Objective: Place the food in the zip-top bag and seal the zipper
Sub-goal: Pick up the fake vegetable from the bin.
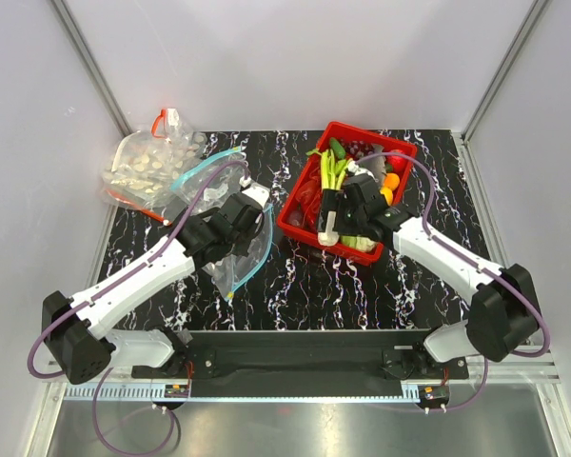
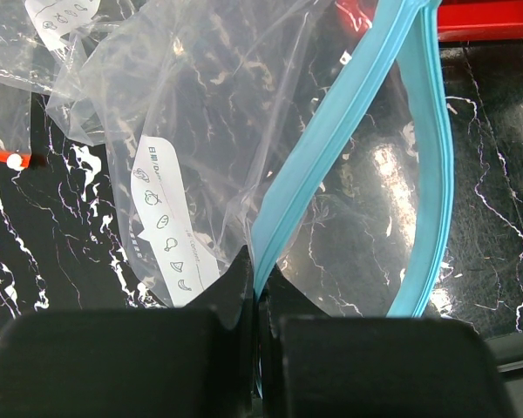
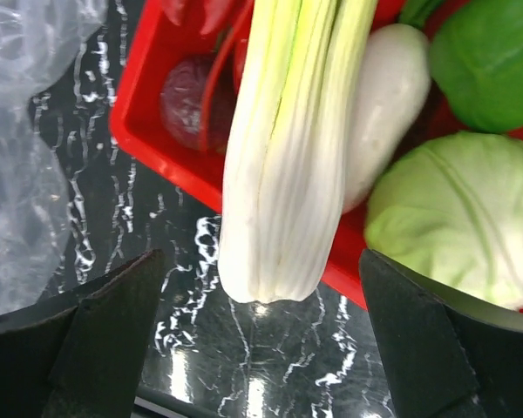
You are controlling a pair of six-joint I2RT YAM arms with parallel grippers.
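Note:
The zip-top bag lies crumpled on the black marbled table, left of the basket. My left gripper is shut on its teal zipper at the mouth edge. The mouth gapes open, and the white label shows through the bag. The leek lies in the red basket, its white end sticking over the near rim. My right gripper is open, with one finger on each side of that end, not touching. A white radish piece lies beside the leek.
The basket also holds a pale green cabbage, a dark green vegetable and red and yellow produce. A second clear bag with a red zipper lies at the back left. White walls close in three sides.

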